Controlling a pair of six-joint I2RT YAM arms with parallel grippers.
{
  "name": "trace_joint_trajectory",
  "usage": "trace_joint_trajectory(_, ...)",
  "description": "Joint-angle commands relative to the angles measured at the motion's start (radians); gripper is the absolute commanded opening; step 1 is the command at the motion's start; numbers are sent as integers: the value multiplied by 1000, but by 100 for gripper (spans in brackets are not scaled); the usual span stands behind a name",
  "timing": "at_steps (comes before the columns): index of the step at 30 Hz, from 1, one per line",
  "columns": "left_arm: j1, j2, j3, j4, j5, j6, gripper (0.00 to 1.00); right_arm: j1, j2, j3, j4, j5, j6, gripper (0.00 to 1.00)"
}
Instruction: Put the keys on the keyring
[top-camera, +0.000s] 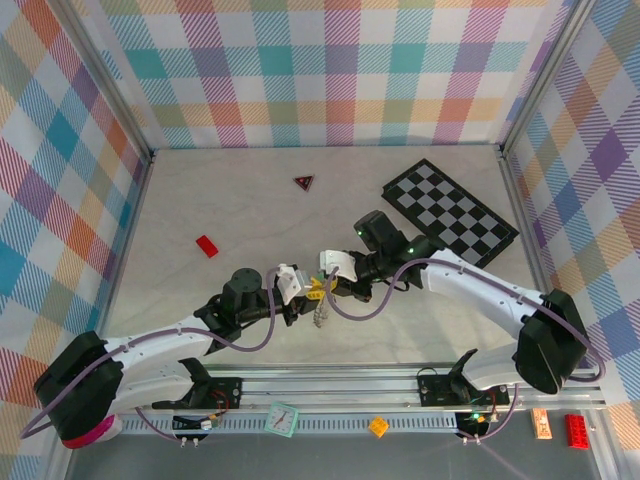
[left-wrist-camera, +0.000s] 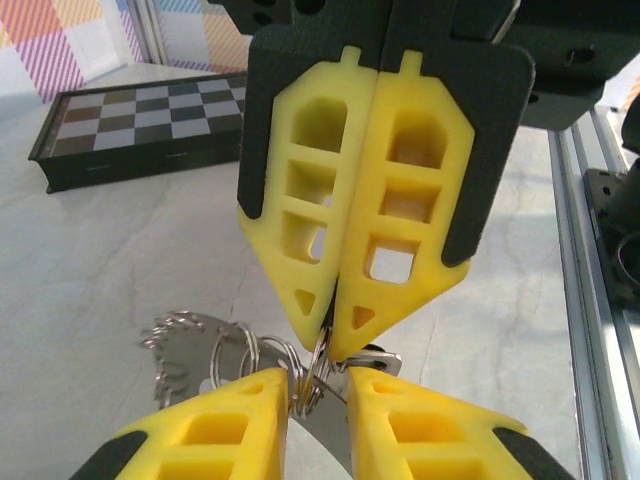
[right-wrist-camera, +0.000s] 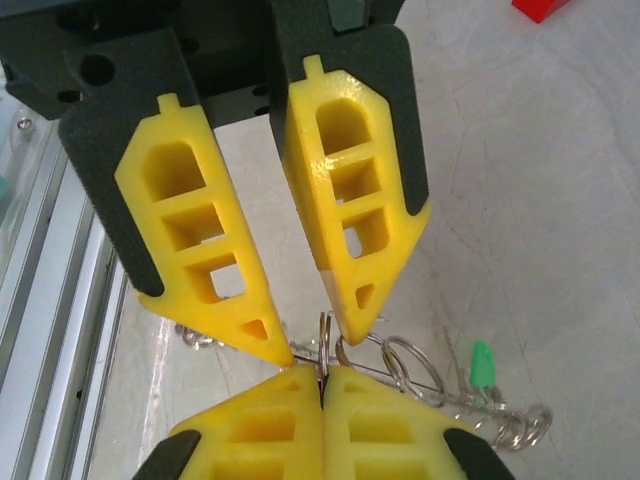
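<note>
The right hand (right-wrist-camera: 322, 378) is closed tight, pinching the thin silver wire keyring (right-wrist-camera: 324, 335), which stands edge-on out of its seam. The left hand (right-wrist-camera: 318, 345) faces it tip to tip, jaws narrowly parted with that ring in the gap. Small silvery-grey metal keys (left-wrist-camera: 188, 348) and further linked loops (right-wrist-camera: 405, 360) trail just beside the fingertips, a small green tag (right-wrist-camera: 483, 365) among them. Both hands meet near the front of the pale marbled worktop (top-camera: 230, 210). The black-and-white chequered board (top-camera: 450, 212) lies behind the right arm, and a dark red triangle (top-camera: 303, 182) lies well apart.
</note>
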Motion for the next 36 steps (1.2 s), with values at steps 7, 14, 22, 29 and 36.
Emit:
trace_joint_trajectory(7,-2,-11,35,-60,28,34,16,35,17,64,-64,3,-62,0)
trace_joint_trajectory(14,-2,7,48,-35,33,30,7,57,22,69,-68,6,-63,0)
trace_joint_trajectory(22,-2,6,19,45,53,-15,0,-50,-93,-83,150,-97,144,36)
trace_joint_trajectory(29,-2,44,-24,174,65,-50,0,-89,-157,-206,267,-137,344,44)
trace_joint_trajectory(36,-2,47,-38,201,75,-43,0,-88,-160,-230,299,-140,339,40)
